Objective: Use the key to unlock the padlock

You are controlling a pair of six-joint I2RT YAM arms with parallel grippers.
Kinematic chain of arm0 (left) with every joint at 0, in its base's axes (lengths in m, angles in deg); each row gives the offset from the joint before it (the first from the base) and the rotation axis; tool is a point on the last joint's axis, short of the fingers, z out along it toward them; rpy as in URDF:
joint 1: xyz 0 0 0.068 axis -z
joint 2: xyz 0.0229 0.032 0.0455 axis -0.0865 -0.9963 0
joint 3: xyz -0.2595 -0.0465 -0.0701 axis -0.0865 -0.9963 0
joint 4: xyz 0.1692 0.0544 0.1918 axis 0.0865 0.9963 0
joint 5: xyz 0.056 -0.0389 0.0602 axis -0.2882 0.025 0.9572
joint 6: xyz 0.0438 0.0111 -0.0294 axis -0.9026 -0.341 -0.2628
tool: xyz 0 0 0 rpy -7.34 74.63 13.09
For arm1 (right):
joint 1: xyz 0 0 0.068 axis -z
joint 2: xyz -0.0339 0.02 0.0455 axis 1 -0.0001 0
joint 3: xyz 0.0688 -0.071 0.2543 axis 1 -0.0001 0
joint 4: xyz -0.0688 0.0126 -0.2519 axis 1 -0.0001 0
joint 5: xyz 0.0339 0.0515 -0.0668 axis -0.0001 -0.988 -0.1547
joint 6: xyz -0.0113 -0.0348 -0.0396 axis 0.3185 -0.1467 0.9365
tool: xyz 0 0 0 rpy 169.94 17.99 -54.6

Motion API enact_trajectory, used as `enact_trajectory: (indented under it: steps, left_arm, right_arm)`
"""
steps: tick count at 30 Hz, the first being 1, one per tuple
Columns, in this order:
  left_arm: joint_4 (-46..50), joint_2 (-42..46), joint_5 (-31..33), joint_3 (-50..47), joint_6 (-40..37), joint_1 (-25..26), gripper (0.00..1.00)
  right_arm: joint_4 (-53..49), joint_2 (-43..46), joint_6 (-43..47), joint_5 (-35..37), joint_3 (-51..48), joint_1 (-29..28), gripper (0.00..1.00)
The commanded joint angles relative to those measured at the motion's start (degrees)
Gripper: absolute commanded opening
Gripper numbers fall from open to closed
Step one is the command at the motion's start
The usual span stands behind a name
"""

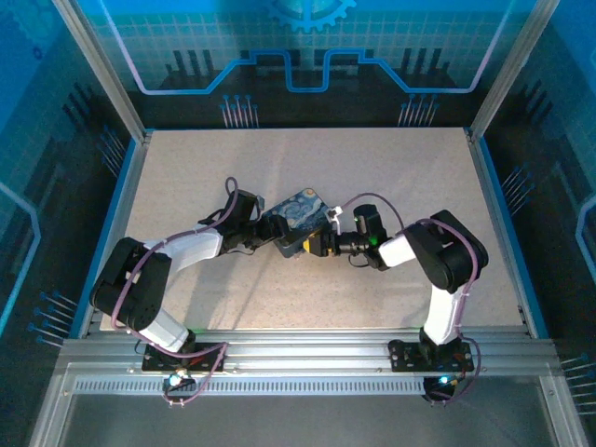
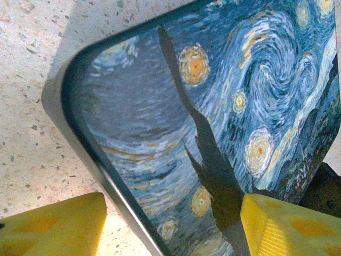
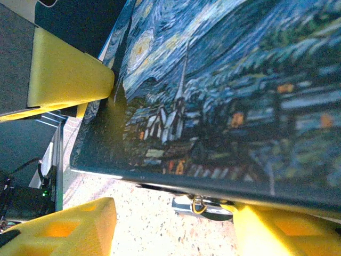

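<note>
The dark-blue starry-night tin box (image 1: pixel 296 222) lies mid-table between both arms. The padlock (image 3: pixel 206 207), small and pale with a thin gold shackle, hangs under the box's near edge (image 3: pixel 213 184) just above the table. My right gripper (image 3: pixel 170 234) is open and level with that edge, and the padlock sits between its yellow fingers, close to the right one (image 3: pixel 282 229). My left gripper (image 2: pixel 173 229) is open and straddles the box's corner. One finger (image 2: pixel 53 226) is over the table beside the box, and the other is over the lid (image 2: pixel 224 96). The key is out of view.
The speckled tabletop (image 1: pixel 372 168) stretches free behind and beside the box. Raised blue rails (image 1: pixel 503 233) border it left and right. The left arm's yellow finger (image 3: pixel 66 80) shows at the box's far side in the right wrist view. Both arms' elbows (image 1: pixel 447 251) stand near the front edge.
</note>
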State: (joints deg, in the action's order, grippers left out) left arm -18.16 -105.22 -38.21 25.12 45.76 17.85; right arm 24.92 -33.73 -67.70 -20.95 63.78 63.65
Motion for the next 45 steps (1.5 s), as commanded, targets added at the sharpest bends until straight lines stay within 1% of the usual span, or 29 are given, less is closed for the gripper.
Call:
enact_trajectory:
  steps: [1, 7, 20, 33, 37, 42, 45]
  left_arm:
    - [4.7, -0.1, 0.6, -1.2, 0.0, 1.2, 0.68]
    - [4.8, -0.1, 0.8, -1.2, -0.1, 1.2, 0.68]
    - [4.8, -0.2, 0.8, -1.3, -0.3, 1.2, 0.68]
    - [4.9, -0.3, 0.9, -1.4, -0.3, 1.2, 0.68]
    - [4.9, -0.1, 1.0, -1.4, -0.2, 1.2, 0.68]
    - [5.0, 0.2, 1.2, -1.6, -0.2, 1.2, 0.68]
    - [5.0, 0.2, 1.2, -1.7, -0.2, 1.2, 0.68]
  right_arm:
    - [5.4, -0.5, -0.2, -3.0, 0.4, -0.8, 0.58]
    - [8.1, 0.2, -0.1, -3.4, -1.2, -0.6, 0.53]
    - [7.6, 1.4, 1.3, -3.9, -2.7, -0.5, 0.43]
    - [4.0, 2.0, 2.9, -2.8, -2.6, -0.2, 0.31]
    - [3.4, 2.0, 3.2, -2.5, -2.4, -0.2, 0.26]
    - [2.8, 1.8, 3.0, -2.2, -2.4, 0.0, 0.17]
    - [2.6, 1.9, 3.1, -2.0, -2.4, 0.2, 0.14]
